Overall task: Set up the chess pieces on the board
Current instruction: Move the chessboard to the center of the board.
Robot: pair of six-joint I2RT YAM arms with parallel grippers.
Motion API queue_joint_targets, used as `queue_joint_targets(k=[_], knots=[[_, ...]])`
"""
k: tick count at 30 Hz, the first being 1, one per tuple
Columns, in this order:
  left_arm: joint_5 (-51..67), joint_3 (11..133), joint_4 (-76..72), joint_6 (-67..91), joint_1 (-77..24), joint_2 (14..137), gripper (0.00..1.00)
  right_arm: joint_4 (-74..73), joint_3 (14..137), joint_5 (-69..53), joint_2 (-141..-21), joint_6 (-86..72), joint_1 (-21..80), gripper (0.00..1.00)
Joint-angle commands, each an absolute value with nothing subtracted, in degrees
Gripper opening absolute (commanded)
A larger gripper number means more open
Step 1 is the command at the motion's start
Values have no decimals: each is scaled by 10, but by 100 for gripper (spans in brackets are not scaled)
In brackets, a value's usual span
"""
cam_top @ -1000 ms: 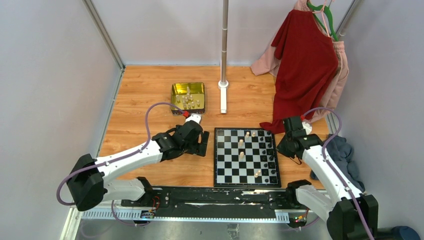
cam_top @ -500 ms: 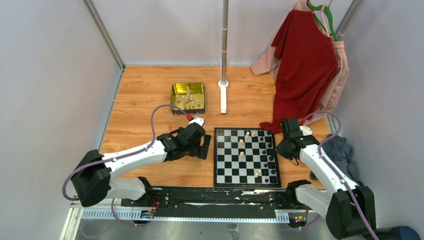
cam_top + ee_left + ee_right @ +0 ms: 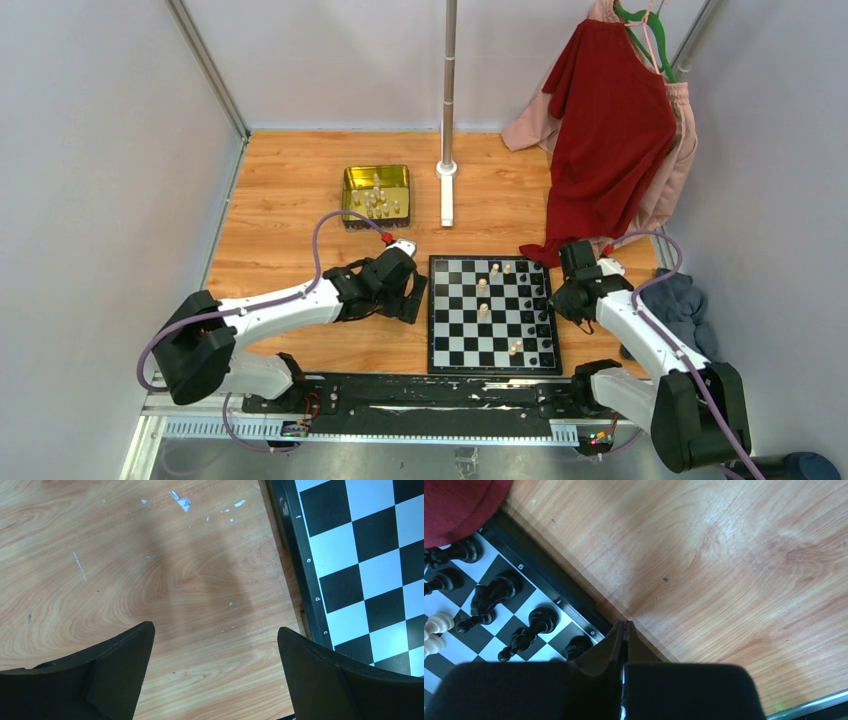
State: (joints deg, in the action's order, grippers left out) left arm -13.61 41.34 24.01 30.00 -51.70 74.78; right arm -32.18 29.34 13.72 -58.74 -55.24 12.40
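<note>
Flanking the board on scuffed tabletop between pale walls: left gripper jaws wide, right gripper jaws pressed together.

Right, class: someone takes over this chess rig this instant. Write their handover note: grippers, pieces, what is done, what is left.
Left gripper: open, empty, over bare table just off the left edge of the board.
Right gripper: shut, empty, beside the board's right edge.
Black pieces: standing along the board's right side.
Cream pieces: a few scattered on the board, more in the gold tin.
Done: black side looks mostly placed; too small to count.
Left: empty the tin and line cream up along the left side.
</note>
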Motion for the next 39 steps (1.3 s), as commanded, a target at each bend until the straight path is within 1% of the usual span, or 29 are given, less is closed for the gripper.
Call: queue_joint_targets(k=[1, 23, 33, 39], knots=[[-124, 412, 231, 288, -526, 763, 100, -307, 272, 141, -597, -581, 125, 0], [-120, 372, 186, 300, -526, 798, 100, -270, 247, 68, -615, -600, 133, 0], [-132, 380, 172, 303, -527, 830, 100, -266, 267, 74, -639, -609, 176, 0], [-163, 392, 186, 311, -527, 832, 100, -270, 290, 82, -663, -616, 209, 0]])
